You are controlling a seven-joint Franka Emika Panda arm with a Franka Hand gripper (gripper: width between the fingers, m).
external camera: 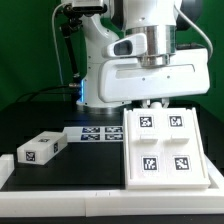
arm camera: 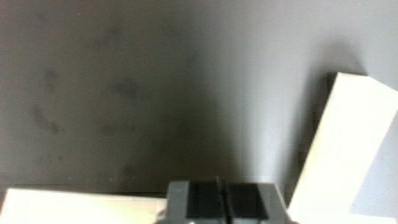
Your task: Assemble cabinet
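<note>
The white cabinet body (external camera: pixel 165 145) stands tilted up at the exterior view's right, with several square black-and-white tags on its front face. A smaller white block (external camera: pixel 40 150) with a tag lies on the black table at the exterior view's left. My gripper (external camera: pixel 152 104) hangs just behind the body's far edge, its fingertips mostly hidden. In the wrist view my gripper (arm camera: pixel 222 186) has its dark pads pressed together with nothing between them. A white panel edge (arm camera: pixel 356 150) rises beside it, and another white surface (arm camera: pixel 71 207) lies near the fingers.
The marker board (external camera: pixel 95 133) lies flat on the table between the small block and the cabinet body. The robot's white base (external camera: pixel 100 60) stands behind it. Cables hang at the back on the exterior view's left. A light table edge (external camera: pixel 60 195) runs along the front.
</note>
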